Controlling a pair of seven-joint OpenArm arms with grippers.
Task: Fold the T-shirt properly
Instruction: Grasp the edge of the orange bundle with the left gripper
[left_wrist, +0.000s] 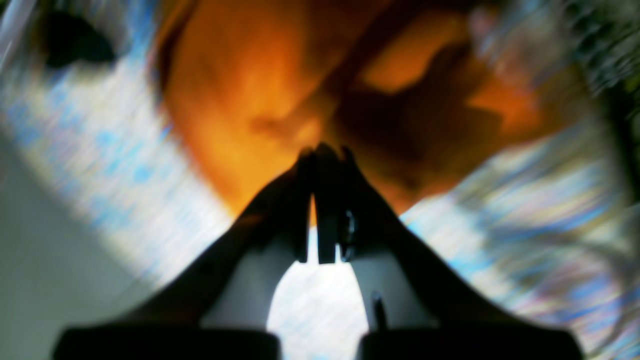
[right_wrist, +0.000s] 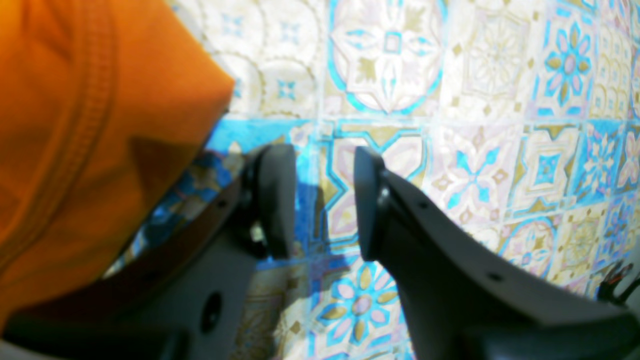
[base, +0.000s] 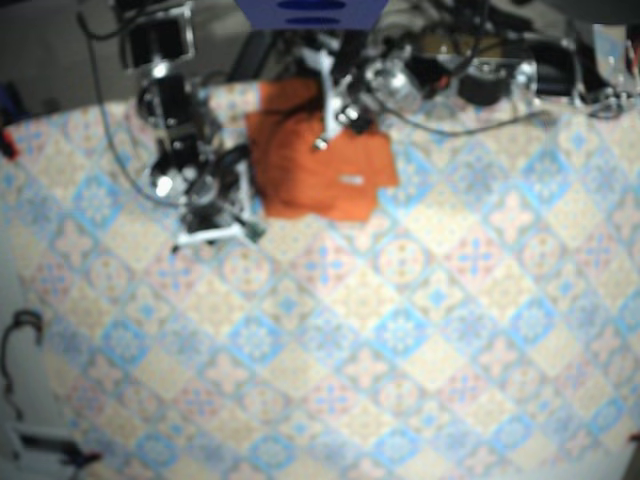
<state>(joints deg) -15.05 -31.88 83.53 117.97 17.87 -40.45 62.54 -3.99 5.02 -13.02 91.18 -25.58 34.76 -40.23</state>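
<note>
T-shirt (base: 320, 170): far edge of worktop (base: 400, 330), about mid-width, lying as compact orange block w/ layers stacked. Looks most of the way folded, but outline a bit ragged on near side, so prob. due a tidy or last fold, not a fresh start. Left tool (left_wrist: 322, 150): right over the shirt, fingers pressed together tip to tip. No cloth seen clamped btwn them, but wrist pic badly smeared, so can't rule out a thin pinch. Dark shadow on the orange below, so judged to be hovering above fabric, not buried in it. Closed like that: suits pressing or smoothing a crease, or passing over w/o snagging. Right tool (right_wrist: 324, 155): just beside shirt's edge, on base view's left, over bare patterned worktop. Fingers well apart, nothing btwn them but tile pattern. Stitched hem (right_wrist: 92, 100) close by one finger in wrist view, not touching as far as visible. Open + beside the edge = ready to slide under or nip that hem w/o big reposition. Risk: grabbing top layer only and peeling the stack open, so better to take full thickness at the edge. Cables (base: 470, 125) at back, close to shirt's far corner: avoid.
</note>
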